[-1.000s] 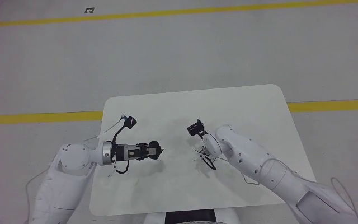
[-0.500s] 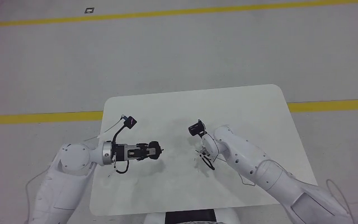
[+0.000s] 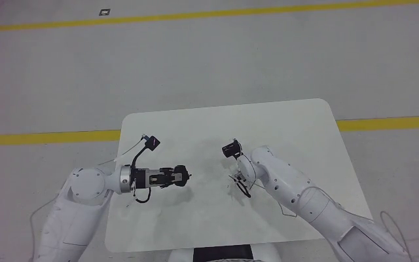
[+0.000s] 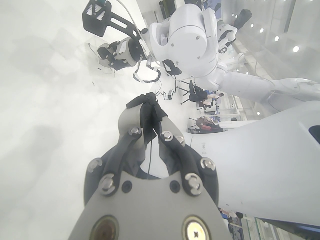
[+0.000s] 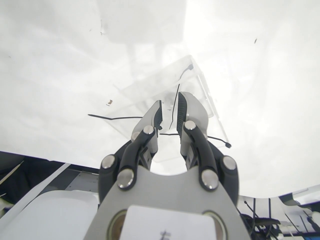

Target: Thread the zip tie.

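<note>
Between right jaws, zip tie (image 5: pixel 174 108), head unclear

Black wrapping (image 4: pixel 160 114) hides left end effector's (image 4: pixel 149 108) fingertips.

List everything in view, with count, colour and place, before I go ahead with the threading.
Rounded white table: one, white, under both arms.
Clear plastic tray: one, transparent, on the table at the right gripper.
Thin black zip ties: at least two, black; one lying at the tray, one standing between the right gripper's fingers.
Thin black strand: one, black, pinched in the left gripper; probably a zip tie.
Yellow floor lines: two, yellow, on the grey floor.
Small square marker: one, black and white, on the far floor.
Left gripper: one, black-wrapped tips, shut, over the table.
Right gripper: one, open, at the tray.
</note>
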Robot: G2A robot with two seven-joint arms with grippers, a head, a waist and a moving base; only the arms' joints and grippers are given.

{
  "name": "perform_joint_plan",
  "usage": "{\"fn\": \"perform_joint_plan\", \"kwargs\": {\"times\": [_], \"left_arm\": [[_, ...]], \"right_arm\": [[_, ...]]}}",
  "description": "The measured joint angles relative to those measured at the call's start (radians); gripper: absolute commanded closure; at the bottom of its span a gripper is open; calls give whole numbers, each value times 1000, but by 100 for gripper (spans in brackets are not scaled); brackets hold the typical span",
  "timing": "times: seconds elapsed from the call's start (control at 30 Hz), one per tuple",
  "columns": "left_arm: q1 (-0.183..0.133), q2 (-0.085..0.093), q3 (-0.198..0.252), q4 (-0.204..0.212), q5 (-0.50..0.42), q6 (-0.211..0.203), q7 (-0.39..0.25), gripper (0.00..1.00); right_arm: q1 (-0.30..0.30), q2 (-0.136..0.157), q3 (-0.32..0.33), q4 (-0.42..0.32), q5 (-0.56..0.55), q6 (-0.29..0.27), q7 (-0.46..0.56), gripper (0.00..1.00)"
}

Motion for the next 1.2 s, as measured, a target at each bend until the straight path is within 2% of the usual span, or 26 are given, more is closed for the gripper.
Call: {"fn": "perform_joint_plan", "kwargs": {"times": [0.3,0.67,0.77,0.83,1.2], "left_arm": [[0,0,0,0,0,0,0,100],[0,0,0,0,0,0,0,100],[0,0,0,0,0,0,0,100],[0,0,0,0,0,0,0,100],[0,0,0,0,0,0,0,100]], "right_arm": [[-29,-16,61,11,-17,0,0,84],[-47,-36,93,37,-37,0,0,91],[-48,-40,95,40,-40,0,0,100],[-49,-43,96,40,-44,0,0,100],[-76,-37,131,-30,-77,0,0,100]]}}
